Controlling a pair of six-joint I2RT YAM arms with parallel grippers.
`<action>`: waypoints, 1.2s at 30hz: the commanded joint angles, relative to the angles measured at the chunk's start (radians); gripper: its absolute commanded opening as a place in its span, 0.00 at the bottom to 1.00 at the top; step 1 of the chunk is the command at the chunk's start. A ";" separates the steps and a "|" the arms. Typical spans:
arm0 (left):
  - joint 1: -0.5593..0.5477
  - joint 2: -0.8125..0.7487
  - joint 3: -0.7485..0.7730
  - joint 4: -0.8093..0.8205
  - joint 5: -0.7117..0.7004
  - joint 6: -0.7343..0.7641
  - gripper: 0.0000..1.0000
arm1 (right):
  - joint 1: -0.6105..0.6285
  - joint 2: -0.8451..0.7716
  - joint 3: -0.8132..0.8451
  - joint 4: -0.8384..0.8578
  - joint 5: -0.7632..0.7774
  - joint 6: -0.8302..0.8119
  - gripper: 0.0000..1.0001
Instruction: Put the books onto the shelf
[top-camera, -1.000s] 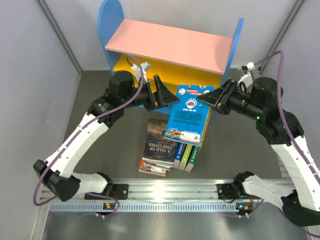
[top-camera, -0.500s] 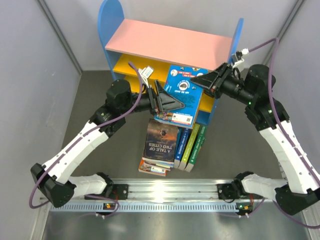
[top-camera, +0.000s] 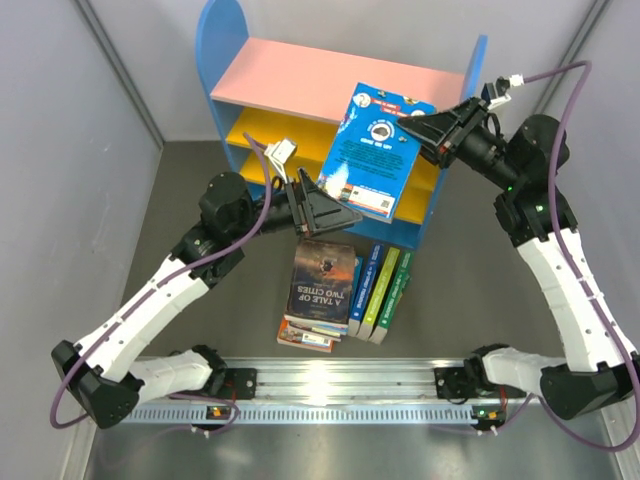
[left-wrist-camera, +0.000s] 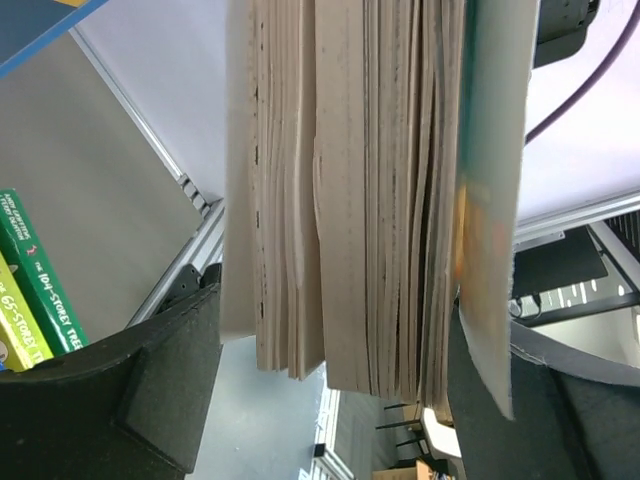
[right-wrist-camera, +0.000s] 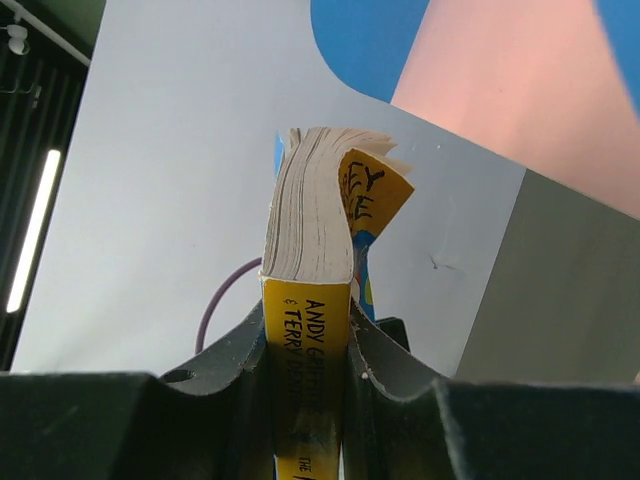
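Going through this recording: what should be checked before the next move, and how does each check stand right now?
1. Right gripper grip on the blue book: ok, jaws clamp it at the spine.
2. Left gripper clear of the book: cannot tell; jaws stand open either side of the page edge, very near.
3. Book lined up with a shelf opening: not ok; it hangs tilted before the pink top board.
4. Room on the yellow boards: cannot tell, partly hidden.
5. Stack of books touched by neither gripper: ok.
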 joint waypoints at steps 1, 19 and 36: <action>-0.005 -0.003 0.020 0.049 -0.044 0.008 0.86 | -0.003 -0.073 -0.049 0.141 -0.047 0.059 0.00; -0.001 0.007 0.071 0.192 -0.079 -0.063 0.92 | -0.005 -0.145 -0.127 0.096 -0.004 0.042 0.00; 0.133 -0.231 -0.006 -0.049 -0.284 -0.007 0.95 | -0.037 -0.128 -0.162 0.216 -0.021 0.138 0.00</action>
